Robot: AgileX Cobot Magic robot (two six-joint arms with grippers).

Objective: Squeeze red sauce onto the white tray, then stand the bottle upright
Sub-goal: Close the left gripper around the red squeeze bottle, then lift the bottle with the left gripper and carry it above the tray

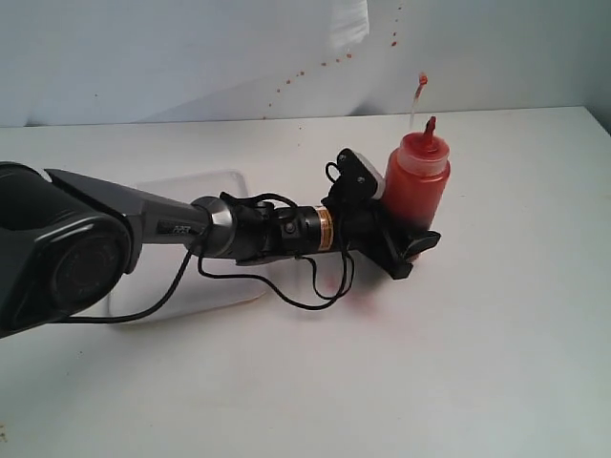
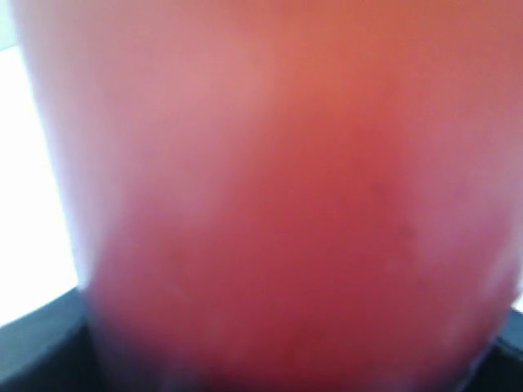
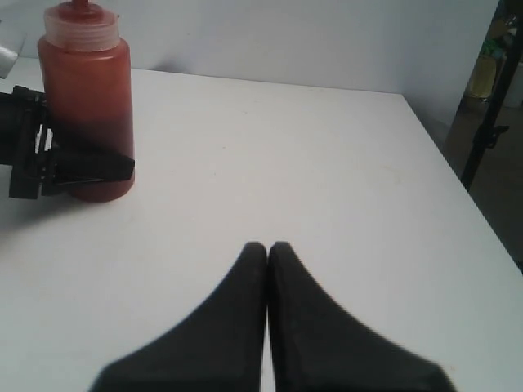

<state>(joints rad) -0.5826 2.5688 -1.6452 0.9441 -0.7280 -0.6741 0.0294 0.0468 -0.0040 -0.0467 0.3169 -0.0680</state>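
Note:
The bottle (image 1: 417, 186) stands upright on the table, to the right of the white tray (image 1: 205, 176), with its red nozzle pointing up and its thin tethered tip (image 1: 421, 81) above. My left gripper (image 1: 410, 246) is shut on the bottle's lower body, and one finger (image 3: 90, 163) lies across it. The bottle's red body (image 2: 278, 196) fills the left wrist view as a blur. Part of the tray is hidden behind my left arm. No red sauce blob shows. My right gripper (image 3: 267, 245) is shut on nothing, over the bare table away from the bottle (image 3: 86, 106).
A faint pinkish smear (image 1: 368, 301) marks the table just in front of the left gripper. Small red specks (image 1: 325, 65) dot the back wall. The left arm's cable (image 1: 286, 296) loops down onto the table. The table edge (image 3: 445, 155) runs along one side of the right wrist view.

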